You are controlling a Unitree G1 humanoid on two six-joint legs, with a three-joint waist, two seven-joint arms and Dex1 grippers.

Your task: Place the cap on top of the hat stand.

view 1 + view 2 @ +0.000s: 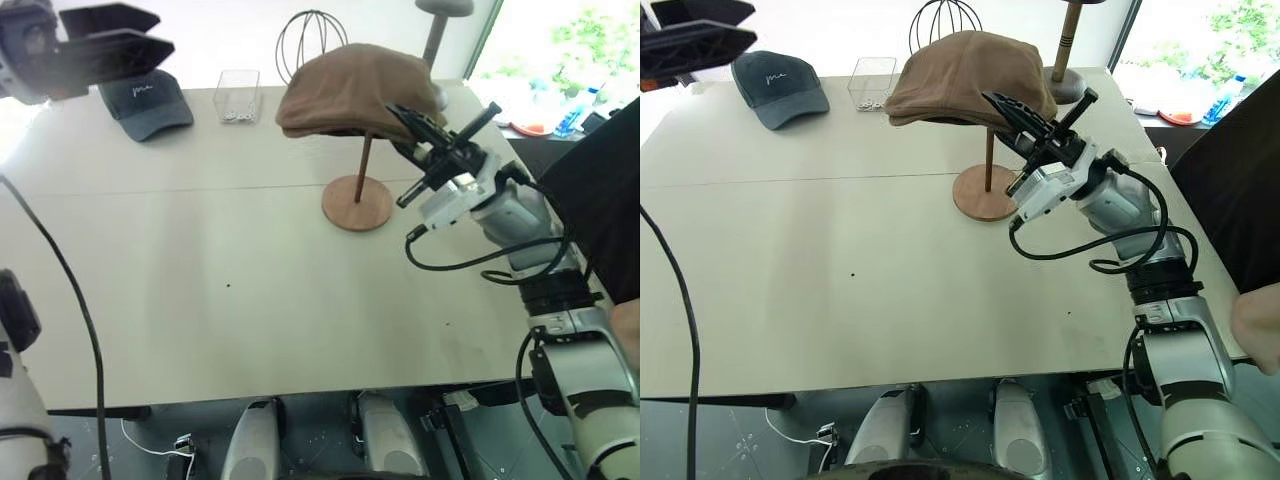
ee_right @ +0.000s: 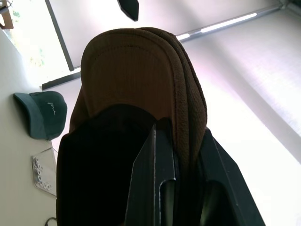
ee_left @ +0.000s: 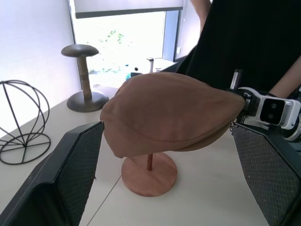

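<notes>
The reddish-brown cap [image 1: 340, 85] is draped over the top of the brown wooden hat stand [image 1: 357, 205], hiding its disc. Only the thin rod and round base show below it. My right gripper [image 1: 405, 115] reaches in from the right and is shut on the cap's right edge. In the right wrist view the cloth [image 2: 136, 75] runs between the two fingers [image 2: 155, 183]. My left gripper [image 1: 150, 35] is held high at the far left, open and holding nothing. Its fingers [image 3: 70, 174] frame the cap [image 3: 169, 113] from a distance.
At the back of the pale table [image 1: 200, 280] are a dark grey baseball cap [image 1: 145, 100], a clear plastic box [image 1: 238, 95], a black wire head form [image 1: 310, 40] and a taller grey stand [image 1: 440, 30]. A person in black [image 1: 600, 190] stands at the table's right side.
</notes>
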